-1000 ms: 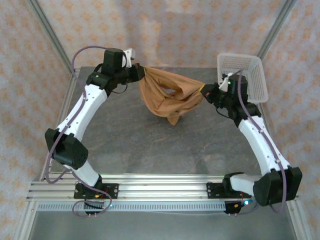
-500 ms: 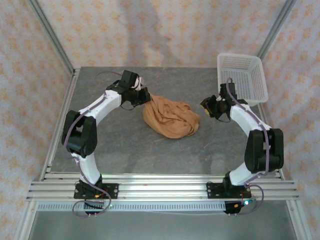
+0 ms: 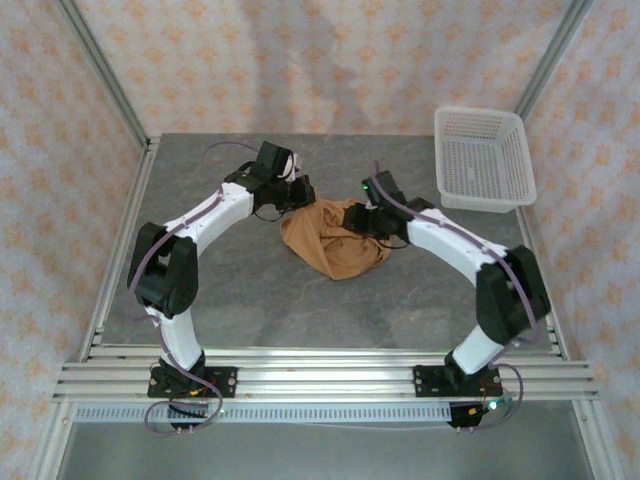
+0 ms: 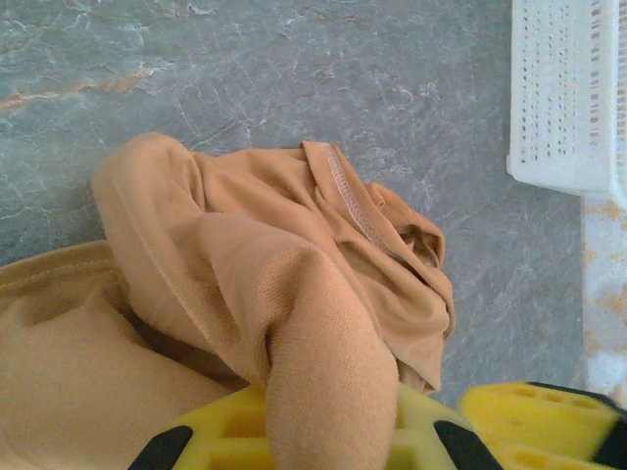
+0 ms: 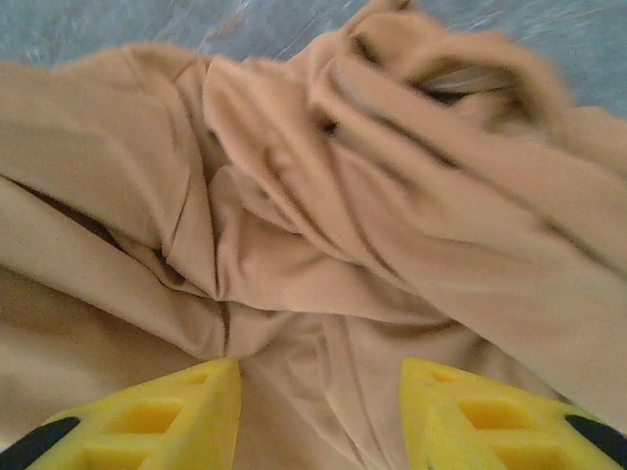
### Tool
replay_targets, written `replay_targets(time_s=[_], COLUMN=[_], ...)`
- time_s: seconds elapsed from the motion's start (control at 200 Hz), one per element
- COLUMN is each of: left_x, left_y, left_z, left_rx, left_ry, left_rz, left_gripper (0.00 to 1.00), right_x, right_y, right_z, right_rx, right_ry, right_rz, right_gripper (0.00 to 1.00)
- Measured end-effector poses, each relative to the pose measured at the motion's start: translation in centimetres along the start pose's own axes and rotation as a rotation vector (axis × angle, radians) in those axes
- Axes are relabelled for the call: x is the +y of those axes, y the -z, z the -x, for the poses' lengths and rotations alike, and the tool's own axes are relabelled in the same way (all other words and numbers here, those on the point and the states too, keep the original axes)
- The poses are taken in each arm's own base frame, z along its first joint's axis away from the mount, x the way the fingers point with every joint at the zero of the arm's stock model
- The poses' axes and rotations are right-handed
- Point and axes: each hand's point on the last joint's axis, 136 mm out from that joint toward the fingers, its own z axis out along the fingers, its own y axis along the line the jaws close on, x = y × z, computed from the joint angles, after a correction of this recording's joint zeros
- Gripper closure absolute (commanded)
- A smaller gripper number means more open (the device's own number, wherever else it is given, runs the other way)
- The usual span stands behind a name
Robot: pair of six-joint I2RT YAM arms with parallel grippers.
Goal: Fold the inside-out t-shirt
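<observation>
Cloth first: we see the orange-tan soft cloth t-shirt (image 3: pixel 335 245) bunched in a crumpled heap near the middle of the grey marbled table (image 3: pixel 250 295). The left gripper (image 3: pixel 300 197) meets the heap's far-left edge. From its wrist camera we see a thick fold of the t-shirt (image 4: pixel 255 284) pinched between its yellow fingers (image 4: pixel 220 431), so this claw is clamped on the cloth. The right gripper (image 3: pixel 371 214) sits low at the heap's far-right edge. In its own wrist view its yellow fingers (image 5: pixel 167 411) stand spread apart over rumpled cloth, holding nothing; whether they touch it, we cannot tell. A white perforated plastic basket (image 3: pixel 487 197) stands at the table's far-right corner, well apart from the t-shirt.
</observation>
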Motion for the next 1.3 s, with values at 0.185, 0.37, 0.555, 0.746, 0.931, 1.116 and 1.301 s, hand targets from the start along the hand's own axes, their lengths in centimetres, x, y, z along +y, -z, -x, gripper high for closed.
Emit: replay_targets(time_s=[0.185,0.37,0.555,0.746,0.931,1.116,1.301], left_x=[0.1,0.0,-0.9,-0.7,-0.5,-0.2,-1.9], left_y=[0.0,0.8,2.6,3.4,3.9,6.1,8.7], left_z=[0.1,0.3,0.9,1.5,1.7,4.4,7.7], left_rx=[-0.004,-0.02,-0.051,-0.069,-0.072,-0.122,-0.202], left_ry=[-0.001,-0.006,-0.02,-0.015,-0.035,-0.056,-0.079], left_rz=[0.007,0.014,-0.003,-0.004,0.003,0.012,-0.042], left_gripper=[1.0,1.0,1.0,1.0,1.0,1.0,1.0], right_x=[1.5,0.0,-0.4,0.5,1.9,6.4,8.4], right_y=[-4.5,-7.1,-7.4,-5.9,-2.7,9.5,24.3], right_z=[-1.0,-1.6,-0.4,2.1,3.2,7.0,10.9], right_rx=[0.072,0.113,0.098,0.044,0.033,-0.094,-0.316], right_ry=[0.079,0.104,0.153,0.206,0.2,0.096,-0.046], right_rz=[-0.055,-0.131,-0.191,-0.227,-0.207,0.048,0.376], right_gripper=[0.48,0.48,0.79,1.0,1.0,1.0,1.0])
